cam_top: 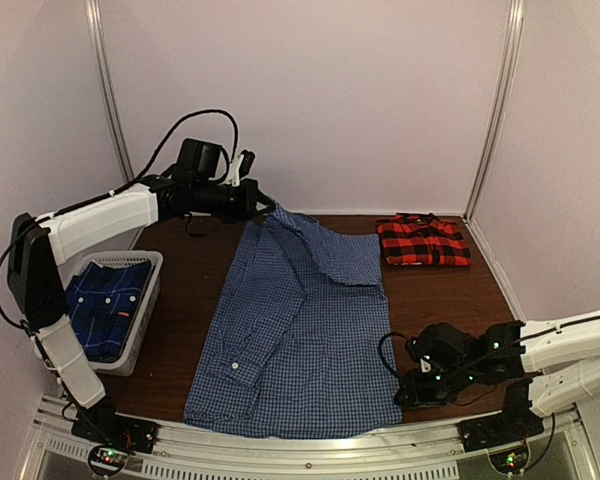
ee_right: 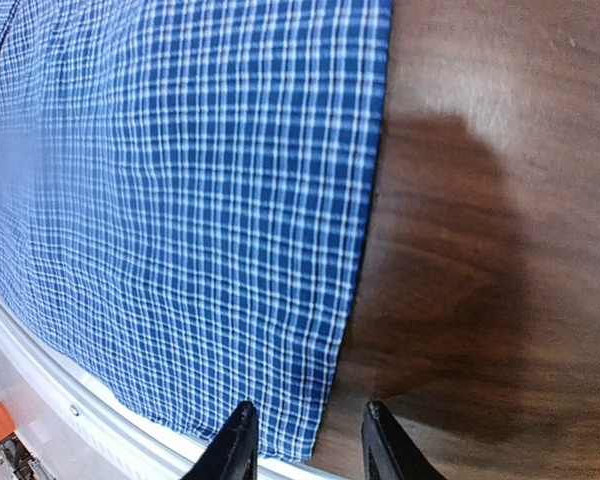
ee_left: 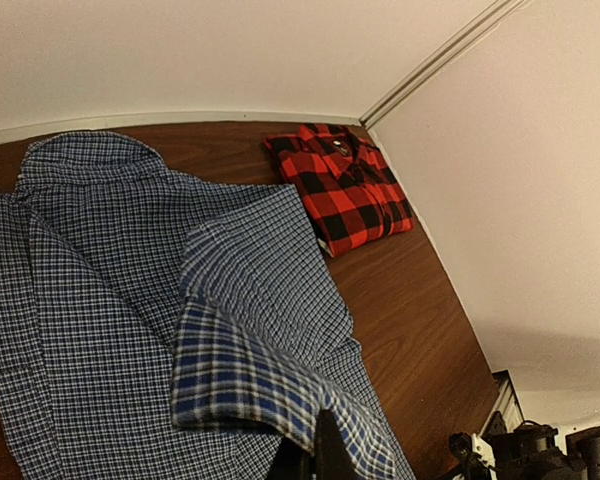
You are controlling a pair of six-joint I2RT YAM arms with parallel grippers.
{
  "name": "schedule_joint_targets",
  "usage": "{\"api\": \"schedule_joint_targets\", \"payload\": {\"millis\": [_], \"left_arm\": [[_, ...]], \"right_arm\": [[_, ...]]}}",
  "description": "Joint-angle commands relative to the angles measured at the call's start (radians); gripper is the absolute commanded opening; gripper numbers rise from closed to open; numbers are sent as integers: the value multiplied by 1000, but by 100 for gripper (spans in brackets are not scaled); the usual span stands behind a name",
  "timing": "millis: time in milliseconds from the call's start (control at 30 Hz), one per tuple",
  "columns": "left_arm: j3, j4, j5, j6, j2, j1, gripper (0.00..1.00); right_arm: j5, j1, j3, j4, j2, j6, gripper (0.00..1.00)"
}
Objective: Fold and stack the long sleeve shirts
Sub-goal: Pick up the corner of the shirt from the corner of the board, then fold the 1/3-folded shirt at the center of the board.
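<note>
gingham shirt (cam_top: 290, 340) spread out; red plaid (cam_top: 423, 241) folded; blue plaid (cam_top: 105, 305) in basket (cam_top: 148, 300)

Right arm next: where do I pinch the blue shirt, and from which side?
Pinch the blue shirt at its right edge near the hem corner, coming from the right, low over the table. That edge lies flat and straight on bare wood, and the open right gripper lines up with it.

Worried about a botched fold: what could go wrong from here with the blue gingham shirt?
1. The right gripper has its fingers open astride just the side edge of the blue gingham shirt near the hem; closing may catch only a sliver and slip.
2. The left gripper pinches a raised fold at the far end; pulling could drag the whole shirt askew.
</note>
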Motion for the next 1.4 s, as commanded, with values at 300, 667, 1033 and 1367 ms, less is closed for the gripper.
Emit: {"api": "schedule_joint_targets", "payload": {"millis": [300,667,1033,1367], "left_arm": [[-10,46,12,10,-42,10,0],[9,47,9,11,-32,20,0],[62,83,-15,16,-5,58,0],[104,67,-45,58,-8,169,0]], "right_arm": [[23,170,-2,6,59,183,29],[105,190,44,-38,88,204,17],[214,190,143,-76,31,165,1],[142,190,340,73,288,-76,0]]}}
